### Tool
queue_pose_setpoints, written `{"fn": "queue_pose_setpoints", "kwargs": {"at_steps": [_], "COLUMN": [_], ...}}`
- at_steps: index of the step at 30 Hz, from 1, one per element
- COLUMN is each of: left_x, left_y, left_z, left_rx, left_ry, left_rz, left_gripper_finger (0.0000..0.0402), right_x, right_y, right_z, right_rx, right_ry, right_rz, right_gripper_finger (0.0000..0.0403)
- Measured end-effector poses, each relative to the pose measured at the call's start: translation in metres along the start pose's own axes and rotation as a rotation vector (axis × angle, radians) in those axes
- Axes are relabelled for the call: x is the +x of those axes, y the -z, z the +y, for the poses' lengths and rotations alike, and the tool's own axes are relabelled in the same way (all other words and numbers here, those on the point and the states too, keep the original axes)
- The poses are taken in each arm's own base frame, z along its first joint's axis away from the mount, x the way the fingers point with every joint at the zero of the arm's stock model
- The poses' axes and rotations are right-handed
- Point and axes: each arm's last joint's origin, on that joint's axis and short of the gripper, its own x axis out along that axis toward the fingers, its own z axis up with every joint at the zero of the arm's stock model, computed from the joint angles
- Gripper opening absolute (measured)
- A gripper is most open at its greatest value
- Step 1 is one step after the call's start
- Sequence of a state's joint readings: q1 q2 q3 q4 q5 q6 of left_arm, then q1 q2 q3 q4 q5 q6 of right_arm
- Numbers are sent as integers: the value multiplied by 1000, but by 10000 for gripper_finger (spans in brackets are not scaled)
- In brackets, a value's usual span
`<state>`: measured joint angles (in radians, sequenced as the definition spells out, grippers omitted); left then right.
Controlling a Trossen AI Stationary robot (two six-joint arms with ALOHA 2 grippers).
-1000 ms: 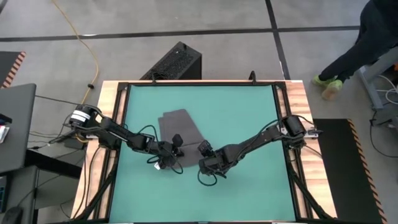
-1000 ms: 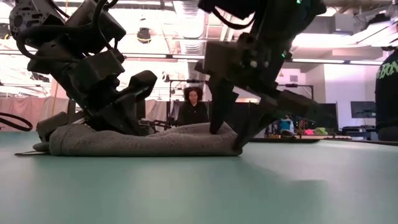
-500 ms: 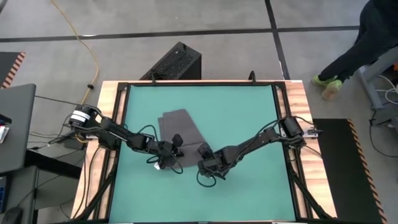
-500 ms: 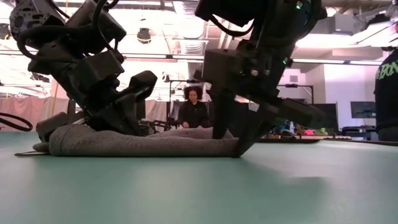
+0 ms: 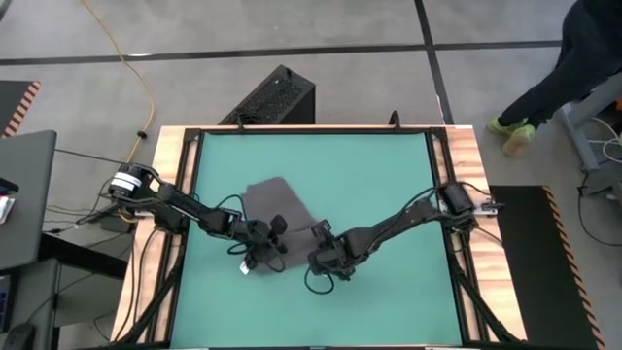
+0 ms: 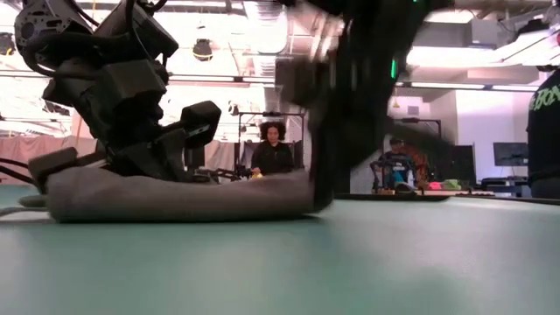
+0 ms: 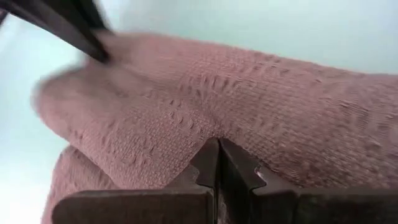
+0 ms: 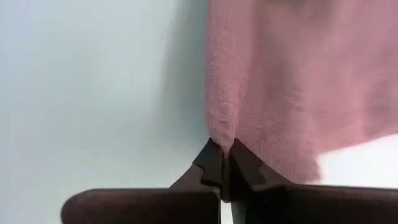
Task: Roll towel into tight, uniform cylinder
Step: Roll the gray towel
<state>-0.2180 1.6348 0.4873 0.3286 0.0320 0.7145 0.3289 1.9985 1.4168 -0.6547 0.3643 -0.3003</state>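
Note:
The dark grey towel (image 5: pixel 275 209) lies on the teal mat (image 5: pixel 389 175) left of centre. Its near end shows as a thick band (image 6: pixel 175 194) resting on the mat in the low view. My left gripper (image 5: pixel 270 236) is at the towel's near left part and is shut on the cloth (image 7: pixel 218 149). My right gripper (image 5: pixel 318 236) is at the towel's near right edge and is also shut on the cloth (image 8: pixel 222 152). In the low view the left gripper (image 6: pixel 131 166) stands over the band's left end. The blurred right gripper (image 6: pixel 320 197) is at its right end. My left gripper pinches a raised bunch of the towel (image 7: pixel 211 132) between its two fingers, at the near left part. It comes slanting down from the table's left side. The cloth around it lies on the mat. My right gripper pinches a folded edge of the towel (image 8: pixel 221 132) at the near right side. It comes slanting steeply down from the table's right. How many layers it has, I cannot tell. The towel beyond the fingers lies on the mat.
The mat is bare to the right and on the far side of the towel. A black frame (image 5: pixel 457 146) borders it. A black box (image 5: pixel 277 97) stands on the floor beyond the far edge. A person (image 5: pixel 573 58) stands at the far right. People (image 6: pixel 273 149) sit in the room behind.
My right gripper has shut its open fingers on the towel's near right edge. The towel has slid a little toward the table's left edge, its near band moving with my left gripper.

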Motion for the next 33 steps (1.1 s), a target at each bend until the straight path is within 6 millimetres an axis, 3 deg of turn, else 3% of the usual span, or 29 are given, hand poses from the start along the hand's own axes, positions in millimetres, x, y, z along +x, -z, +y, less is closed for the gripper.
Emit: {"fn": "queue_pose_setpoints", "kwargs": {"at_steps": [4, 8, 12, 17, 25, 29, 33], "left_x": [0, 0, 0, 0, 0, 0, 0], "left_y": [-1, -3, -5, -5, -7, -7, -7], "left_z": [-1, -3, -4, -5, -6, -6, -6], "left_rx": [0, 1, -10, -12, -17, -24, -33], "left_ry": [36, 51, 54, 66, 108, 108, 129], "left_rz": [-32, -52, -54, -59, -90, -89, -99], "left_gripper_finger": [0, 0, 0, 0, 0, 0, 0], "right_x": [-41, -53, -46, -19, -10, -13, -10], "right_y": [-1, 7, 18, 24, 36, 38, 36], "right_z": [-23, -48, -70, -86, -112, -116, -113], "right_rx": [203, 345, 448, 489, 551, 528, 482], "right_ry": [-70, -103, -216, -306, -385, -393, -390], "right_rz": [-138, -189, -191, -197, -241, -266, -263], "right_gripper_finger": [20, 20, 20, 20, 20, 23, 62]}}
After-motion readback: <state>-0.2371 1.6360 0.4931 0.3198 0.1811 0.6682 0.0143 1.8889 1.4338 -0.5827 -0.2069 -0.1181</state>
